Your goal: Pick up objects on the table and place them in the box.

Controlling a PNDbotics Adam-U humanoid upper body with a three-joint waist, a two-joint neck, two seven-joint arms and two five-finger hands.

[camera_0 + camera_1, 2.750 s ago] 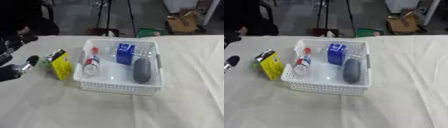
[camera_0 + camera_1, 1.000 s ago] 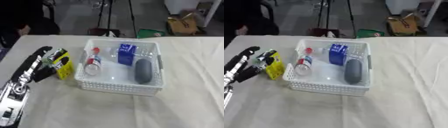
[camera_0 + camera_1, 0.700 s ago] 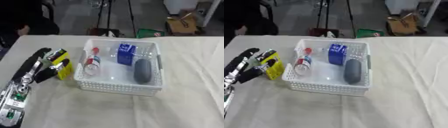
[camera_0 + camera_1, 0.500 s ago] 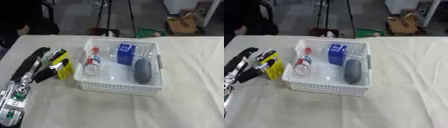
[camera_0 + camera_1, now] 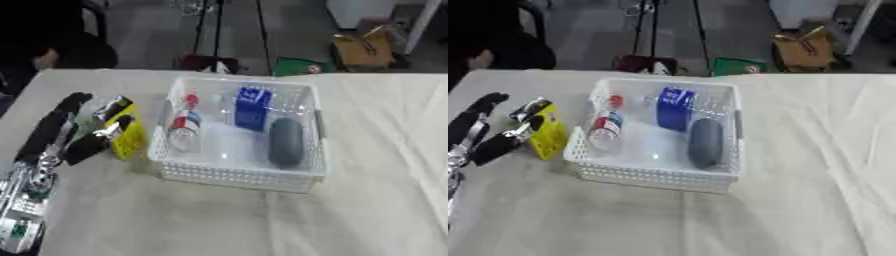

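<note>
Three things lie in the white box (image 5: 236,175): one bottle (image 5: 185,128) with a red cap at its left side, one clear bottle with a blue label (image 5: 252,108) at the back, one dark grey oblong (image 5: 285,142) to the right. One yellow packet (image 5: 128,132) stands on the worktop (image 5: 367,200) just left of the box, the left robot hand (image 5: 66,135) against it; whether its fingers grip the packet is unclear. The right robot hand is out of sight.

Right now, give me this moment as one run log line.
left hand: at yellow box, fingers open, on table | basket: two bottles, grey object | right hand: not in view
</note>
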